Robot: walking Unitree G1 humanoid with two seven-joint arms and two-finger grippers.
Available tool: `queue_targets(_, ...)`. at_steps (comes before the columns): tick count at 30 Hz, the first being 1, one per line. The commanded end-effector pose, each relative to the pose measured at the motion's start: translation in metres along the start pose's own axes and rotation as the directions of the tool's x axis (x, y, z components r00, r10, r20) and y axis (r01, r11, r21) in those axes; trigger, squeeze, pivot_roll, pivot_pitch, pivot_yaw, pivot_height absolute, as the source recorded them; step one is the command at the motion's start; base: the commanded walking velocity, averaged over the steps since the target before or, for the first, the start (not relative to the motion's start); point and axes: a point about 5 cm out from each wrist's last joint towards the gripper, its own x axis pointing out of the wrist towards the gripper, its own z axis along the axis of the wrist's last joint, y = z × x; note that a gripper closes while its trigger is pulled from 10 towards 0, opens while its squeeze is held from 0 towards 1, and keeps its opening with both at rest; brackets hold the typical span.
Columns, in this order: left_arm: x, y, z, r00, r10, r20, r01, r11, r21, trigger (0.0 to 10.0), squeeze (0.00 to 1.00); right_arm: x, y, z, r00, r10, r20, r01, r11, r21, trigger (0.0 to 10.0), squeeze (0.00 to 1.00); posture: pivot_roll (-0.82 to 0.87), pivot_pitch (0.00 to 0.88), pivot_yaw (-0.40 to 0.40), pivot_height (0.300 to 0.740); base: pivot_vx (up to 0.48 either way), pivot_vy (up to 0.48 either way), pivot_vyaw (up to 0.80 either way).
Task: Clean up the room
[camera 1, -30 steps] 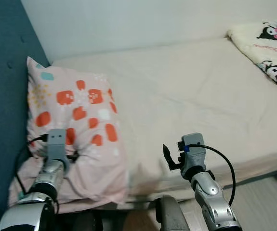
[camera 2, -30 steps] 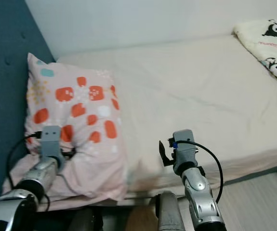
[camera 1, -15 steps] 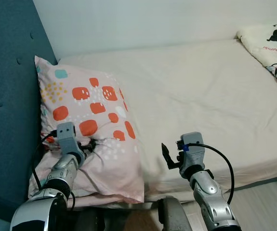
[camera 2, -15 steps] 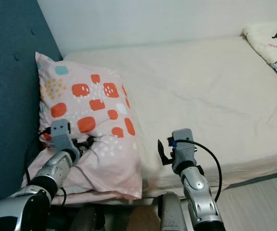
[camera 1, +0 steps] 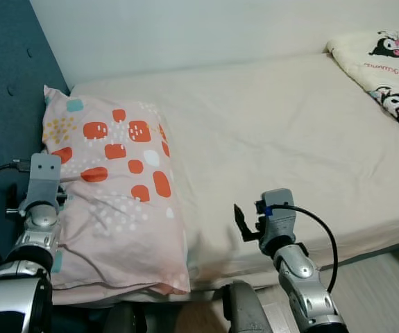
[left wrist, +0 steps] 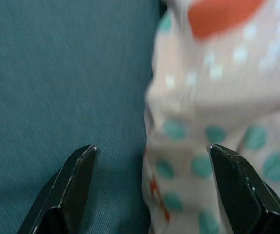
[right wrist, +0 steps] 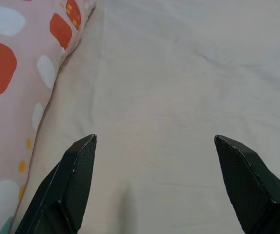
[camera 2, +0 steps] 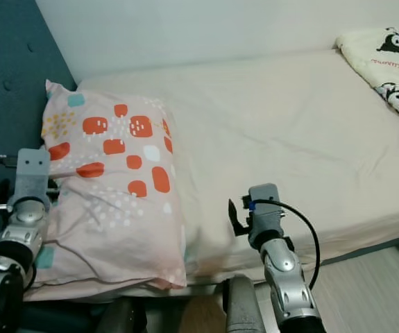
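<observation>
The left gripper [left wrist: 152, 187] has let go of the pink pillow with orange patches [camera 1: 116, 187] and now gapes empty at the pillow's headboard-side edge, so the pillow looks placed; the right gripper [right wrist: 154, 183] hangs open over the cream bedsheet [camera 1: 282, 132] beside the pillow.

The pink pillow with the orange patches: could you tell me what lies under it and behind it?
The pillow lies on the cream bed sheet, its head end against the teal headboard. The sheet beneath it is covered, so anything there cannot be seen.
</observation>
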Motion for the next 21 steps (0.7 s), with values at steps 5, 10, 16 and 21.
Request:
queue_targets(5,-0.003,0.010,-0.019,1.000,0.017,-0.022,-0.016,0.999,0.048,10.0,0.00,0.001,-0.001,-0.003,1.000,0.005,-0.015,-0.005,1.000,0.001,10.0,0.00,-0.23,0.194,0.012,0.615,0.000,0.000,0.00)
queue_targets(10,-0.006,-0.018,0.015,0.977,-0.159,0.140,0.185,0.963,-0.198,10.0,0.00,0.004,-0.002,-0.002,1.000,0.008,-0.014,-0.009,1.000,-0.003,10.0,0.00,-0.22,0.187,0.004,0.615,0.000,0.000,0.00)
queue_targets(16,-0.015,-0.036,0.061,0.874,-0.284,0.394,0.358,0.925,-0.129,10.0,0.00,0.009,-0.002,0.001,1.000,0.011,-0.008,-0.011,1.000,-0.001,10.0,0.00,-0.21,0.169,0.009,0.615,0.000,0.000,0.00)
queue_targets(21,-0.003,-0.008,0.076,0.885,-0.193,0.424,0.226,0.974,-0.026,10.0,0.00,0.012,0.000,0.003,1.000,0.017,0.002,-0.017,1.000,0.004,10.0,0.00,-0.20,0.163,0.011,0.615,0.000,0.000,0.00)
